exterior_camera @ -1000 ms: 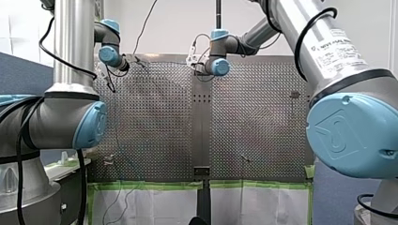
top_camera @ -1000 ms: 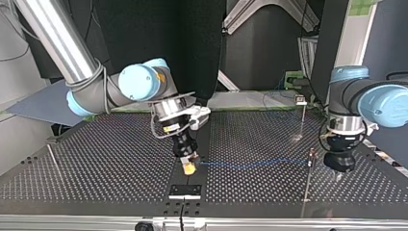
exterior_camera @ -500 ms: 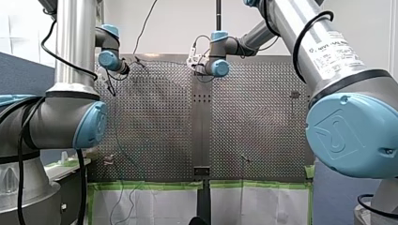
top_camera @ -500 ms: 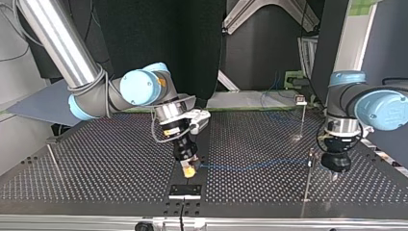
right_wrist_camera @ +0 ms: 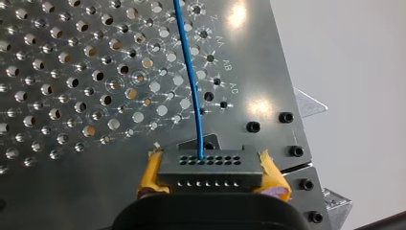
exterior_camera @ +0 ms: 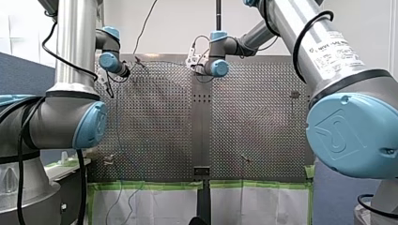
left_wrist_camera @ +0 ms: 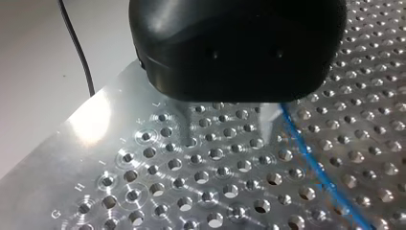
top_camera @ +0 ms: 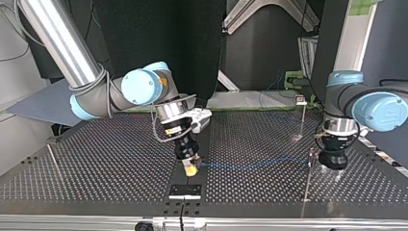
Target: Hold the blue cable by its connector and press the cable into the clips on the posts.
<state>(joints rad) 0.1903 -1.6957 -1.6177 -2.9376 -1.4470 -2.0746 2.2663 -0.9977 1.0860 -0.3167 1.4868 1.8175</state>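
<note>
At the top view's middle, my right gripper [top_camera: 191, 169] points down at the perforated counter [top_camera: 96, 168], its yellow-padded fingers [top_camera: 191, 171] clamping one end of the blue cable [top_camera: 250, 166]. The cable stretches across to a thin post [top_camera: 308, 183], with my left gripper [top_camera: 335, 172] just beside it.

table [top_camera: 96, 163]: perforated metal | posts [top_camera: 306, 183]: standing upright | black plate [top_camera: 185, 191]: near edge, middle

Robotics lab, perforated metal table [top_camera: 106, 163]

Silver arms [exterior_camera: 75, 42] wear pale-blue joint caps [exterior_camera: 349, 133], black cables [exterior_camera: 19, 187].
</note>
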